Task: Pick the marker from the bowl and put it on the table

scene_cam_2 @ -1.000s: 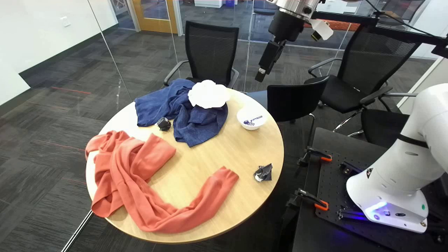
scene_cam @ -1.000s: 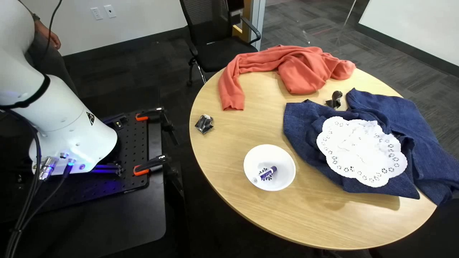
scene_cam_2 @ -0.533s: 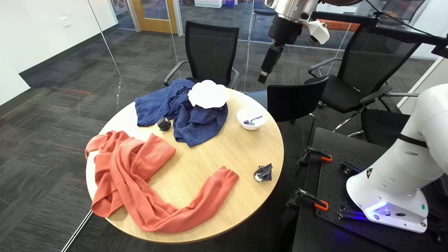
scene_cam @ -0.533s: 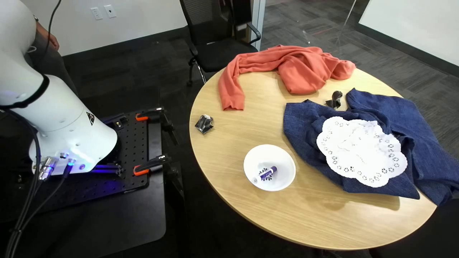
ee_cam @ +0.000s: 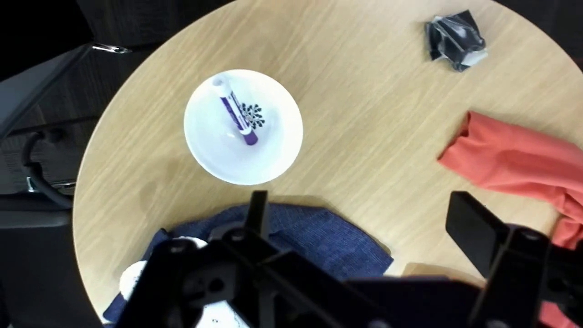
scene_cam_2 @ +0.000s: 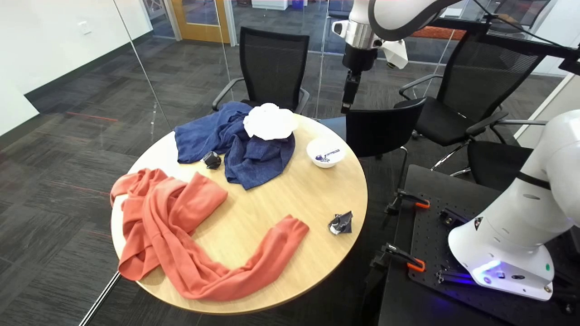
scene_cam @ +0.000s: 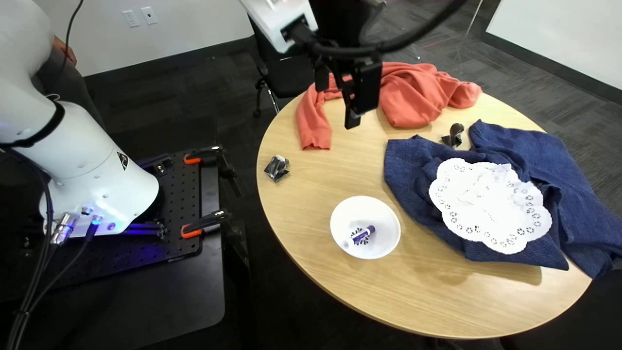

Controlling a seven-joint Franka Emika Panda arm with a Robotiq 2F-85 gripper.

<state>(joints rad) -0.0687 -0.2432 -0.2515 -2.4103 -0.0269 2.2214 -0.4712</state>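
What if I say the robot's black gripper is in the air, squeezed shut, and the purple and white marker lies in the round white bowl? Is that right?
Not shut: the black gripper is open, its fingers apart in the wrist view. It is in the air, and the purple and white marker lies in the round white bowl.

One table [scene_cam: 335,172], one bowl [ee_cam: 205,141], one marker [ee_cam: 236,111], one doily [scene_cam: 490,209], two cloths [scene_cam_2: 247,156] [scene_cam_2: 167,217] and two small black things [scene_cam_2: 342,223] [scene_cam_2: 211,160].
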